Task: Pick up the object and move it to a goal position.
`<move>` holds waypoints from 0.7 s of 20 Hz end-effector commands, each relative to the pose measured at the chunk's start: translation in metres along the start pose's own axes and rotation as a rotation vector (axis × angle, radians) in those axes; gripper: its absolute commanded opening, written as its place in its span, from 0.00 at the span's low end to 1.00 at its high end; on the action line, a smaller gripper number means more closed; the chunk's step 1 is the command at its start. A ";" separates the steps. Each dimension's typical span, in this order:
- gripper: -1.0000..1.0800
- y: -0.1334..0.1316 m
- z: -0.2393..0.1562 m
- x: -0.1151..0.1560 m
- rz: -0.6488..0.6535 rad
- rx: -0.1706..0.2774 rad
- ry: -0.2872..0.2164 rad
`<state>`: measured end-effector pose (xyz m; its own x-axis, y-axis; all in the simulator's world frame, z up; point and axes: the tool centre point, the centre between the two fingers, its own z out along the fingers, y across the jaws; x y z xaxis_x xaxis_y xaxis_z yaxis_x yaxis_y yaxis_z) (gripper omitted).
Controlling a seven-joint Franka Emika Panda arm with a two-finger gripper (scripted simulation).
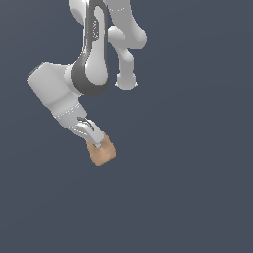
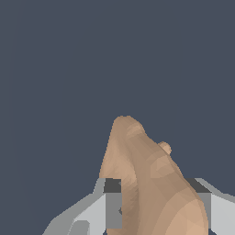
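The object (image 1: 103, 153) is a small tan, peach-brown lumpy block with rounded corners. In the exterior view it sits at the tip of my gripper (image 1: 97, 144), left of centre. The gripper is shut on it, with a finger on either side. In the wrist view the block (image 2: 147, 179) fills the gap between the two grey fingers (image 2: 113, 204) and sticks out past them. The gripper (image 2: 156, 202) grips it near its top. The arm reaches down from the top of the exterior view, tilted toward the exterior view's right.
A plain dark blue-grey surface (image 1: 188, 188) fills the background in both views. The white arm links (image 1: 89, 69) hang above the gripper. No other objects or goal marker show.
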<state>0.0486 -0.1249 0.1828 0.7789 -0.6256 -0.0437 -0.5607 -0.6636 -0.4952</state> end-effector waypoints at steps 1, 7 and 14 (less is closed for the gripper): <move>0.00 0.007 -0.030 0.008 0.000 -0.001 0.000; 0.00 0.022 -0.091 0.026 0.000 -0.002 -0.001; 0.00 0.031 -0.133 0.040 -0.001 -0.002 -0.001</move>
<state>0.0264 -0.2197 0.2755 0.7789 -0.6257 -0.0435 -0.5611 -0.6642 -0.4939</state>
